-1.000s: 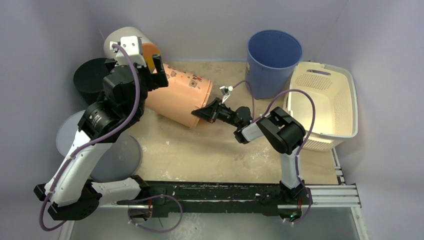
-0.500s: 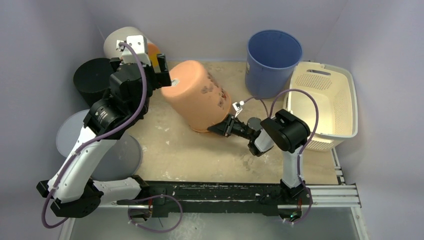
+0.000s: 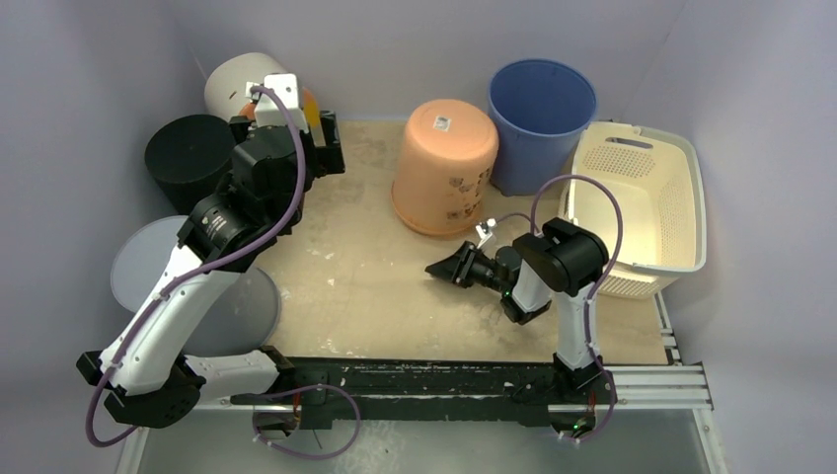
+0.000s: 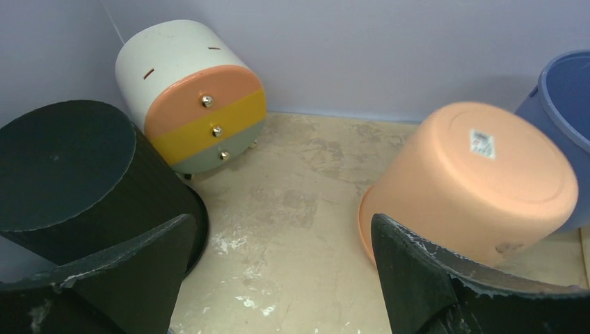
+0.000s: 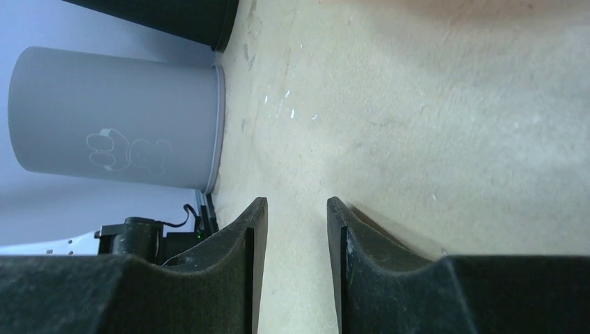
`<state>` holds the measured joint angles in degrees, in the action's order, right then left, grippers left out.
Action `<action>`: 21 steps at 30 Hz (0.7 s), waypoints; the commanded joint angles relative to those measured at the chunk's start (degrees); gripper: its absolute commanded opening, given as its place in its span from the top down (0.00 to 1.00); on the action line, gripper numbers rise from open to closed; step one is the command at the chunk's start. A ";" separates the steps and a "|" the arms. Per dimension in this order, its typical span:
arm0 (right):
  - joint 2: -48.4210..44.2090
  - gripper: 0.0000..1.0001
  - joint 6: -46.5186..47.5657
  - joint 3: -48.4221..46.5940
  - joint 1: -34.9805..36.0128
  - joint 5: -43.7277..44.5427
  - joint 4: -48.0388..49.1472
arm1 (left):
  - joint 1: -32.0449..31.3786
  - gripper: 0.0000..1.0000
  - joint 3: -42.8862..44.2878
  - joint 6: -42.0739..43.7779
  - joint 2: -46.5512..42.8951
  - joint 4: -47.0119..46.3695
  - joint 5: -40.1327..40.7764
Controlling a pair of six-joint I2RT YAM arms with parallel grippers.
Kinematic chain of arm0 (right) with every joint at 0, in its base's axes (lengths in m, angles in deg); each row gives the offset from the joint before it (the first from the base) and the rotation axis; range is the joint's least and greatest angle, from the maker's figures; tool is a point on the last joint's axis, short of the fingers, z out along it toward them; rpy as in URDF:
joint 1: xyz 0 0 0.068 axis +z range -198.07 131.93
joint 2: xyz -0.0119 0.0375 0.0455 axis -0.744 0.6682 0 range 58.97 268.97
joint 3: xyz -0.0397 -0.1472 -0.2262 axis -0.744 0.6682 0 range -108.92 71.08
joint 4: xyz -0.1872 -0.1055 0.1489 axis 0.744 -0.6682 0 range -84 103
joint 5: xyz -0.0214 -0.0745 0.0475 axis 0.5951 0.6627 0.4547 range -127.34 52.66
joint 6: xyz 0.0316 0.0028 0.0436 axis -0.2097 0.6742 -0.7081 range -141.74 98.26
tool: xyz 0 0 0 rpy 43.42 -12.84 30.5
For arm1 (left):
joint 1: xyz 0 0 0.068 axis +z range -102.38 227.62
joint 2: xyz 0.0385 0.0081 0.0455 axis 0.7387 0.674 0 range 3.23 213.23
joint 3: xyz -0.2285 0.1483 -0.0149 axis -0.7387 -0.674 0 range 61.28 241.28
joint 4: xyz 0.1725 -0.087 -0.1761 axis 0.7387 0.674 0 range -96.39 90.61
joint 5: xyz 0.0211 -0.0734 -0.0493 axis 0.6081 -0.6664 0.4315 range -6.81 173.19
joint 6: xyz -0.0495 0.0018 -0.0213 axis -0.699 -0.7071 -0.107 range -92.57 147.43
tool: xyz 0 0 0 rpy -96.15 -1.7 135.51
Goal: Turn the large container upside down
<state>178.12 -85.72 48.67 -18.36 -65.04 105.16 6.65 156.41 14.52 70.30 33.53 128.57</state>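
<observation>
- Top external view puts the table (image 3: 375, 286) under everything, its pale top scuffed with white marks.
- A cream basket (image 3: 646, 202) sits at the far right edge, open side up.
- A grey bin (image 3: 242, 311) stands at the near left, partly hidden by the left arm.
- A blue bucket (image 3: 533, 158) stands upright against the far wall, right of centre.
- The orange bucket (image 3: 444, 163) stands at the far middle, just left of the blue bucket. I cannot tell whether the two touch. Its flat base with a small sticker faces up and its rim sits on the table, so the flip looks done.
- The orange bucket looks like thin moulded plastic: light, fairly stiff, with smooth tapered sides that would slide out of a pinch. The rim is probably the best hold, but it is now against the table. Only the base edge and the sloping wall are on offer, and the body looks too wide for either set of jaws to span.
- A black tub (image 3: 183, 148) sits at the far left, also bottom up.
- A small round chest of drawers (image 4: 195, 97) lies in the far left corner.
- The left gripper (image 4: 282, 229) hangs above the far left of the table, jaws spread wide and holding nothing, well apart from the orange bucket.
- The right gripper (image 3: 437, 269) lies low over the table, near side of the orange bucket and clear of it. Its jaws are parted by a narrow gap with only bare table between them.
</observation>
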 commanded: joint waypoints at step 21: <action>-35.87 0.50 29.04 -13.04 8.80 26.41 -50.09 | -0.16 0.07 -1.21 -0.34 0.63 -2.28 -1.21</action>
<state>148.98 -69.88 43.71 -12.70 -52.91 82.19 6.67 155.27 14.52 70.85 33.53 128.07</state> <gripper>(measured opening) 0.459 0.931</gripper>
